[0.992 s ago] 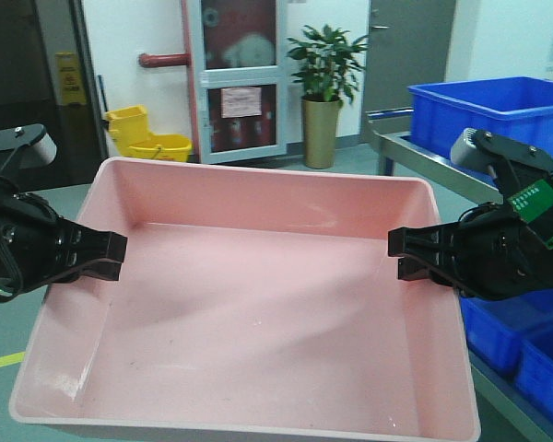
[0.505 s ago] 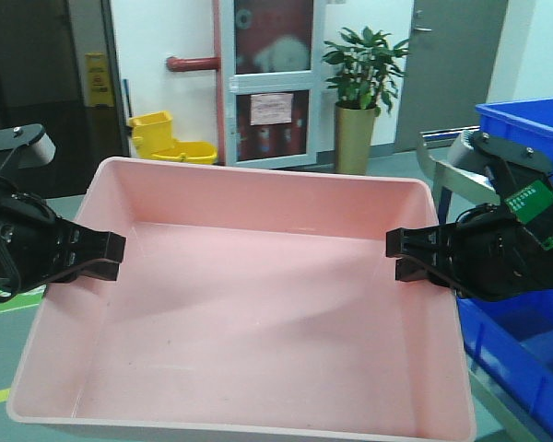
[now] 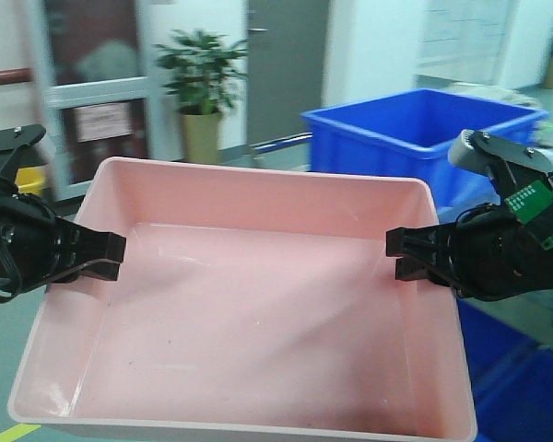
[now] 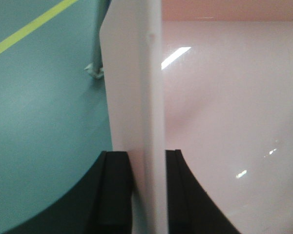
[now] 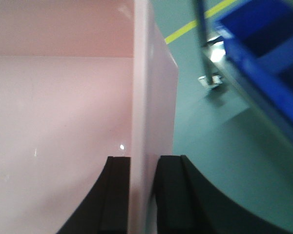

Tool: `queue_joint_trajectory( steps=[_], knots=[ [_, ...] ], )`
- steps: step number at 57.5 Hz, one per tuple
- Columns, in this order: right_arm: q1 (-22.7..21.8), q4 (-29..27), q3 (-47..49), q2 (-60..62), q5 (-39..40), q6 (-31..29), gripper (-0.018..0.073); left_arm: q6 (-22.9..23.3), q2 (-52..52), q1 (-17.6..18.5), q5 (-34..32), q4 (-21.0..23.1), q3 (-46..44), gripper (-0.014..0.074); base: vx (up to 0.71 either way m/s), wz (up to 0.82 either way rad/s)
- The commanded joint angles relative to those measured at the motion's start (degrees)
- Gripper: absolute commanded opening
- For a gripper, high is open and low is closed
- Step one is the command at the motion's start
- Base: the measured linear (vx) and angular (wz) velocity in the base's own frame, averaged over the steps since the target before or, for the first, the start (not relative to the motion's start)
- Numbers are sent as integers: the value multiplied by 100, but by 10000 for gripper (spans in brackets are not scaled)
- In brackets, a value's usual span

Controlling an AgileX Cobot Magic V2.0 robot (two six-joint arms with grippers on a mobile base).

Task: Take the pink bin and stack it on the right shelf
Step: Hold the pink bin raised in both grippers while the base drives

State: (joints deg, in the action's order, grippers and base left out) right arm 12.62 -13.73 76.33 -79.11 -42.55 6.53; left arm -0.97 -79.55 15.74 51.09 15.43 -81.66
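Now, pink bin [image 3: 249, 313]: empty.
my left claw [image 3: 115, 257]: clenched on its left wall.
my right claw [image 3: 396, 255]: clenched on its right wall.
blue crate [image 3: 415, 138]: behind bin.
floor [image 4: 39, 97]: teal, yellow line.

The pink bin [image 3: 249, 304] spans the whole gap between the left hand [image 3: 118, 258] and the right hand [image 3: 396, 256], each pinching a side wall, so neither can pass inward. Left of the bin lies open teal floor [image 4: 44, 107], broken only by a metal leg [image 4: 94, 58] near the wall's far end. The right is tighter: a big blue crate [image 3: 415, 129] stands just behind the right hand, lower blue crates [image 3: 521, 387] sit beneath that arm, and a frame leg [image 5: 209, 73] is near (floor shows between).
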Motion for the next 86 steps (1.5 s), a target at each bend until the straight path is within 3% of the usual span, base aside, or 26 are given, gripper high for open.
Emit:
queue_joint_trajectory(
  steps=[1,37,86],
  knots=[
    [-68,127,180,215,550,-34,-8,-11,237,-20,-347,178,-183,-8,32,-92],
    [-68,127,180,215,550,-34,-8,-11,237,-20,-347,172,-183,-8,28,-78],
    [-68,127,180,215,550,-34,-8,-11,237,-20,-347,178,-183,-8,23,-47]
  ],
)
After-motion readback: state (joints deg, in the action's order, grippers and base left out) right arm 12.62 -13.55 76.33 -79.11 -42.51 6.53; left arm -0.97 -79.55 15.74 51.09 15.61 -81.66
